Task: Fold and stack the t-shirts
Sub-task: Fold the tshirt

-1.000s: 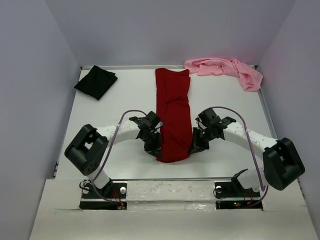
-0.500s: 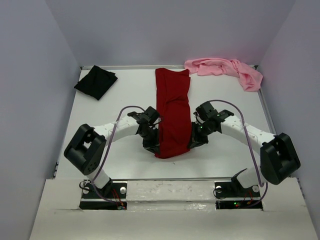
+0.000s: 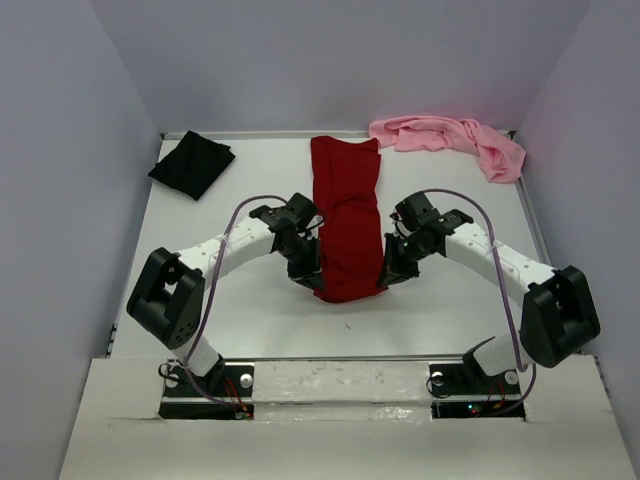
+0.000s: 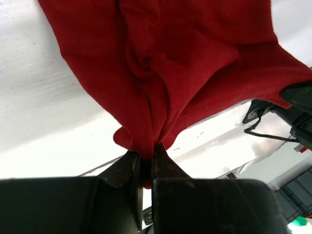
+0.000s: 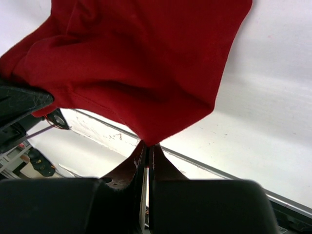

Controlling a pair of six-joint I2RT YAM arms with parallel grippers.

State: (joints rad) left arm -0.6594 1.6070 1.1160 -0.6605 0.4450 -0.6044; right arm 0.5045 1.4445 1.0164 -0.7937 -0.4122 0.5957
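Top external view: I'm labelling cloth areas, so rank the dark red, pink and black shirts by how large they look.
1. dark red shirt, a long folded strip.
2. pink shirt, crumpled and spread along the far edge.
3. black shirt, bunched into a compact patch.

No readable text, labels, brands or numbers on anything in view

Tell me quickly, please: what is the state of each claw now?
Left claw: closed, pinching the dark red t-shirt.
Right claw: closed, pinching the same t-shirt.
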